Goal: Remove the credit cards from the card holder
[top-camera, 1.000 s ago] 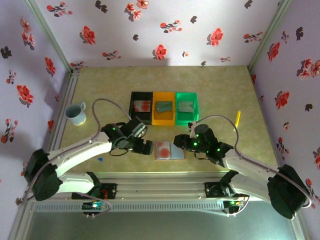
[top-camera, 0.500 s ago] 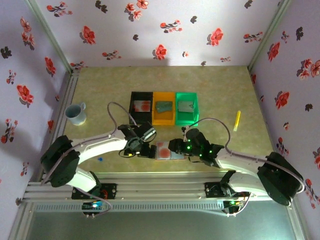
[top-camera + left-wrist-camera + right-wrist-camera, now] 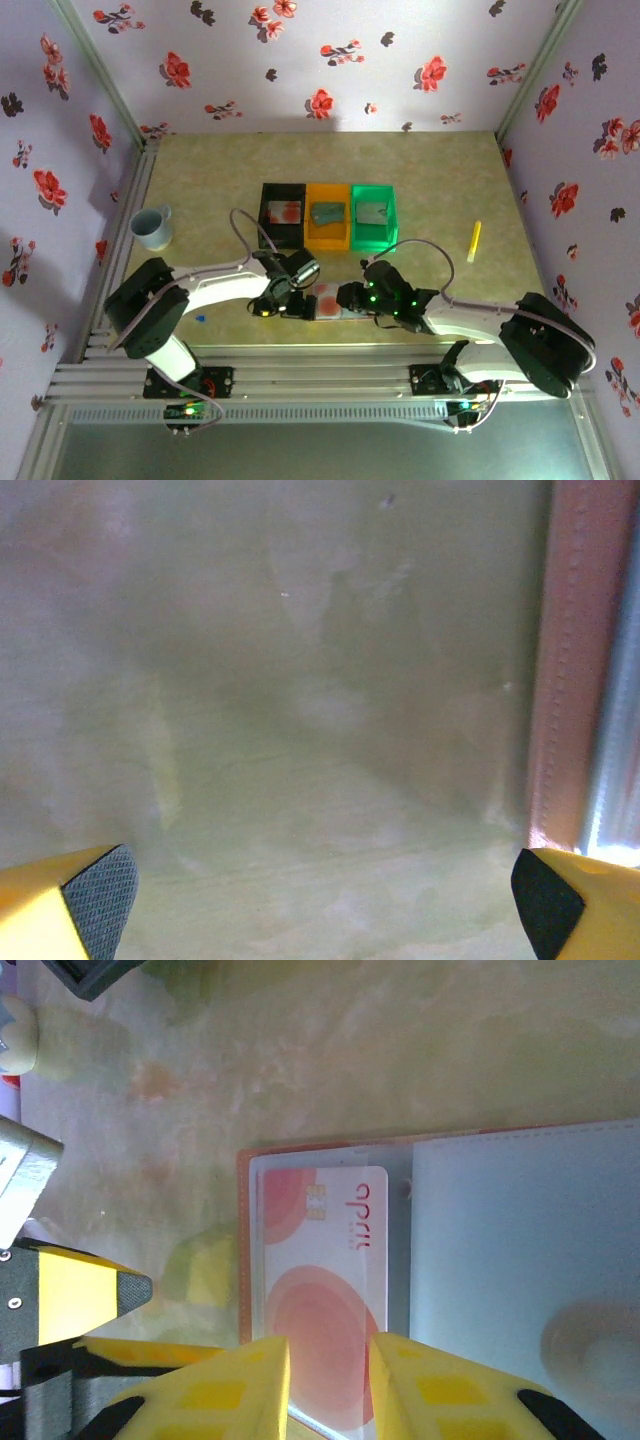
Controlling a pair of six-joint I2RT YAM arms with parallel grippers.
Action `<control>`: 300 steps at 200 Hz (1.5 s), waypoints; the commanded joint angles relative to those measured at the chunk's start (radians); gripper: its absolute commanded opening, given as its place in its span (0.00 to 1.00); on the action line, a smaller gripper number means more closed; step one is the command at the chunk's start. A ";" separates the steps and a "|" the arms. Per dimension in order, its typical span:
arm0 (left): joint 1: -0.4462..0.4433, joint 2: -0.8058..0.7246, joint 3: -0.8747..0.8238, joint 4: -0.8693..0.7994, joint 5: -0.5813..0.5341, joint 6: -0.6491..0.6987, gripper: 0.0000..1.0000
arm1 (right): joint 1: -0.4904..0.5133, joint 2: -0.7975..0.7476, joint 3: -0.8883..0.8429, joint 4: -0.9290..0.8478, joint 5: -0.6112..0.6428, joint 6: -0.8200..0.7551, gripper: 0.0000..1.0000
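The card holder [image 3: 520, 1240] lies open on the desk [image 3: 440, 190] toward its 6 o'clock edge, with one credit card [image 3: 322, 1260] tucked flat in a blue-grey pocket. The left claw [image 3: 320, 900] hangs spread wide over bare desk at the holder's 9 o'clock. The right claw [image 3: 328, 1348], at its 3 o'clock, is drawn narrow with a gap, tips over that card's end.

open card holder [image 3: 520, 1250]: pinkish-tan edge, blue-grey inside, holding a white credit card [image 3: 325, 1260] with red-orange circles. at its twelve o'clock, black bin [image 3: 283, 239], orange bin [image 3: 328, 241], green bin [image 3: 374, 241]. pale blue mug [image 3: 152, 227] at ten o'clock. mottled yellow-green table [image 3: 220, 170]. lilac walls [image 3: 300, 60], red and dark flowers.
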 commanded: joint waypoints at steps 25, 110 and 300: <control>-0.008 0.038 0.012 -0.002 0.011 -0.039 1.00 | 0.013 0.026 0.009 0.018 0.027 -0.003 0.27; -0.025 0.081 -0.021 0.049 0.030 -0.053 1.00 | 0.017 0.077 0.017 0.061 0.010 -0.013 0.23; -0.064 0.170 -0.020 0.099 0.042 -0.063 1.00 | 0.023 0.125 -0.012 0.187 -0.045 -0.022 0.22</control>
